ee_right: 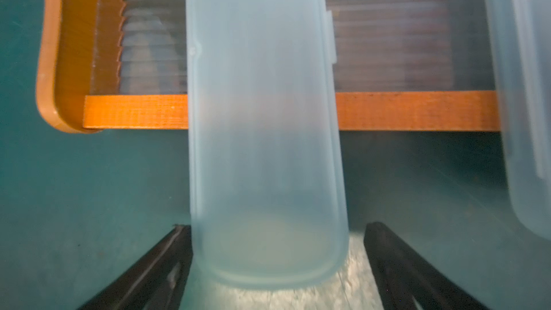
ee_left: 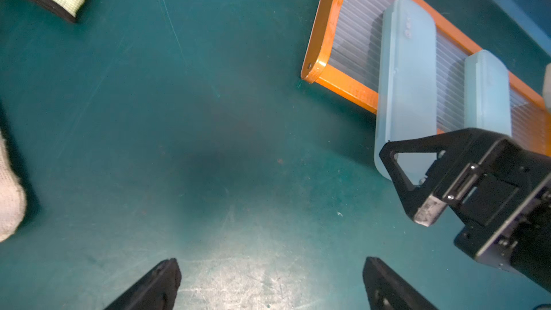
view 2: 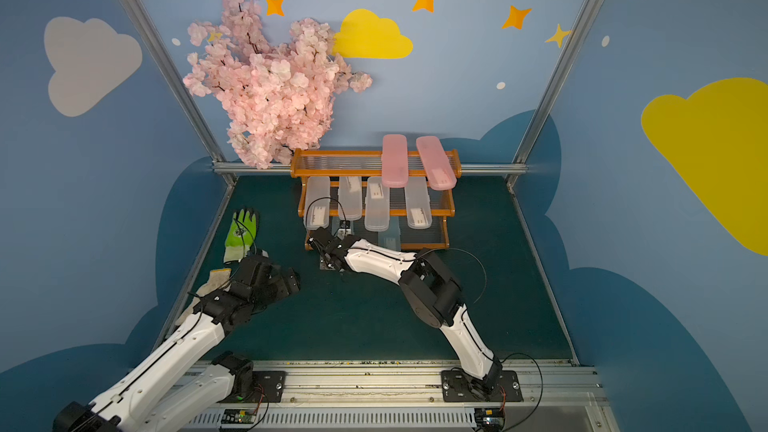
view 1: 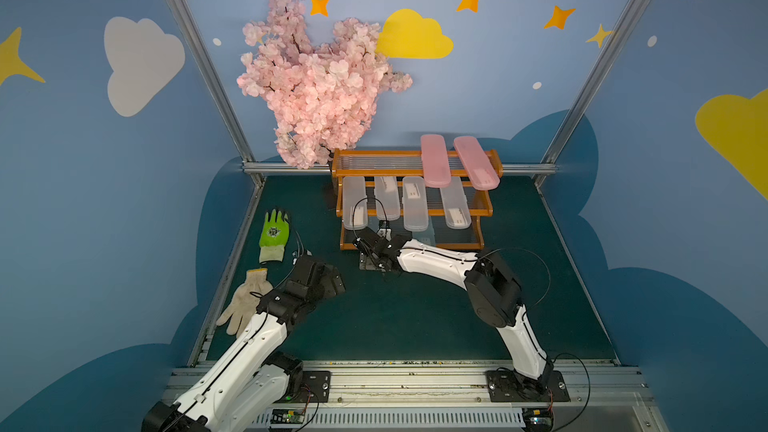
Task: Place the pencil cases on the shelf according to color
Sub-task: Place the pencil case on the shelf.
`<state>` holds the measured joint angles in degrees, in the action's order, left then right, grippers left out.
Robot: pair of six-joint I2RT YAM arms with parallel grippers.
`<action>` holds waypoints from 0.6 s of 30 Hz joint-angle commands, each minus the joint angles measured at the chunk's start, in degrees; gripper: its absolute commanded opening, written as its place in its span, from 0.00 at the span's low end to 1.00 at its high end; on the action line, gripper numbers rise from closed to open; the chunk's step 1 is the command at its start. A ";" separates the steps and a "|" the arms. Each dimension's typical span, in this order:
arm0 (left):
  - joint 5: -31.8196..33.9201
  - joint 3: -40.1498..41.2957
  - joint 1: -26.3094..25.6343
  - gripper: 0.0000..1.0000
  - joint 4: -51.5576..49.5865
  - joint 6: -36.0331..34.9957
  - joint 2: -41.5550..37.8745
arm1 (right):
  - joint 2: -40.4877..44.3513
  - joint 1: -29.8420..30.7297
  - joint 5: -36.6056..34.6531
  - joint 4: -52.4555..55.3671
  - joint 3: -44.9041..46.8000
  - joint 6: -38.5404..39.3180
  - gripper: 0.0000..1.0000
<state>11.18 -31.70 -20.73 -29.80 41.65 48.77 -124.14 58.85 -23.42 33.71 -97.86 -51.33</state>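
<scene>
The shelf stands at the back of the mat. Two pink pencil cases lie on its top tier and several clear ones on the middle tier. A pale blue case lies across the bottom tier's front rail, its near end over the mat. My right gripper is open around that end, with one finger at its side and a gap at the other. A second blue case lies beside it. My left gripper hangs open over bare mat, left of the shelf.
A green glove and a beige glove lie on the mat's left side by my left arm. A pink blossom branch hangs over the shelf's left end. Metal posts frame the mat's corners.
</scene>
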 commanded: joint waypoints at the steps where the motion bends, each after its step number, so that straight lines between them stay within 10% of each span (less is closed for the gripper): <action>1: -0.80 -0.35 0.16 1.00 -3.44 -0.03 -1.93 | 6.33 1.02 -1.21 2.98 1.92 -1.05 0.95; 18: -5.64 0.62 0.12 1.00 -5.66 0.28 -6.60 | 4.81 2.48 1.83 -5.84 10.86 0.24 0.36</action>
<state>6.46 -30.61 -20.73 -34.06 42.00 42.24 -116.60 61.04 -21.93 31.94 -86.46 -51.18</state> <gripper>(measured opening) 0.998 0.366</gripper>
